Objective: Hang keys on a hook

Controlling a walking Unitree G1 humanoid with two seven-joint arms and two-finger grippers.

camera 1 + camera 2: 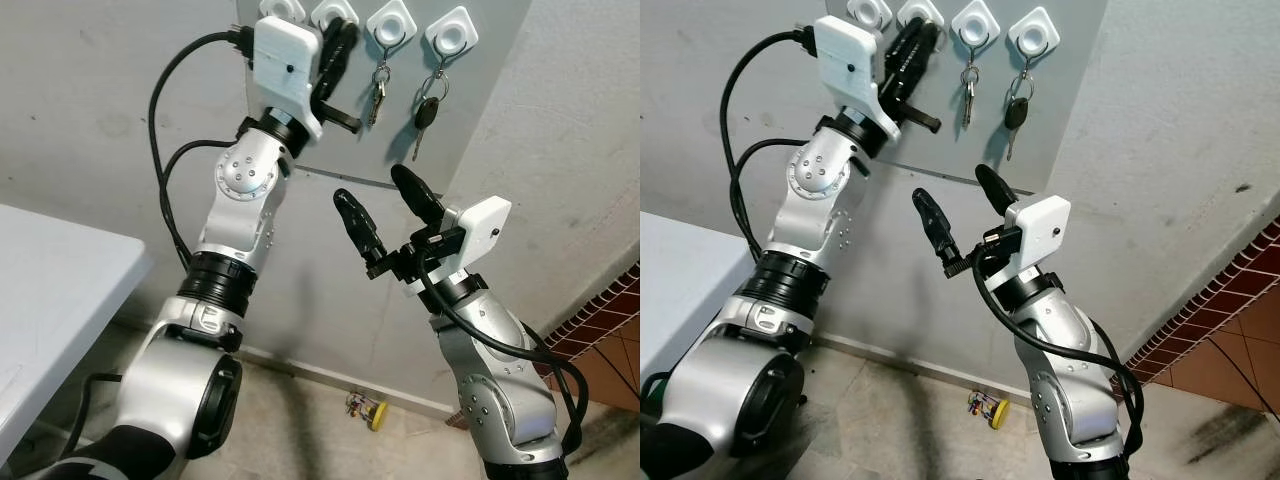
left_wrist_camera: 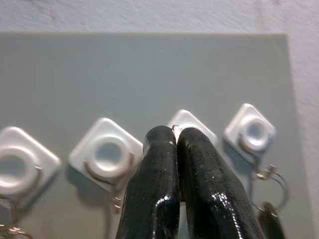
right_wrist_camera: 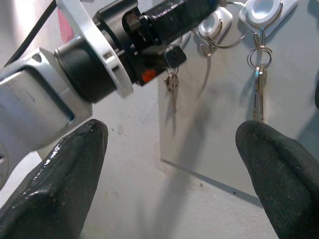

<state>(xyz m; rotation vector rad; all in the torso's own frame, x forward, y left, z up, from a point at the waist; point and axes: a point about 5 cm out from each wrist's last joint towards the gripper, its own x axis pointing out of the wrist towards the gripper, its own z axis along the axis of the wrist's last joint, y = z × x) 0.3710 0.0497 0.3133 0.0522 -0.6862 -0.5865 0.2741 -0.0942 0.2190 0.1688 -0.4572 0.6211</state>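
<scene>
- While your left gripper (image 2: 177,137) reaches up to the grey hook board (image 1: 480,110), its fingers press together on a thin key ring at a white hook (image 2: 187,122).
- Your right gripper (image 1: 385,205) hangs lower, just off the wall, fingers spread wide with nothing between them.
- Two hooks to the right already carry keys: a silver key (image 1: 378,95) and a black-headed key (image 1: 425,115).
- Down on the floor by the wall lies a small yellow object (image 1: 375,412).
</scene>
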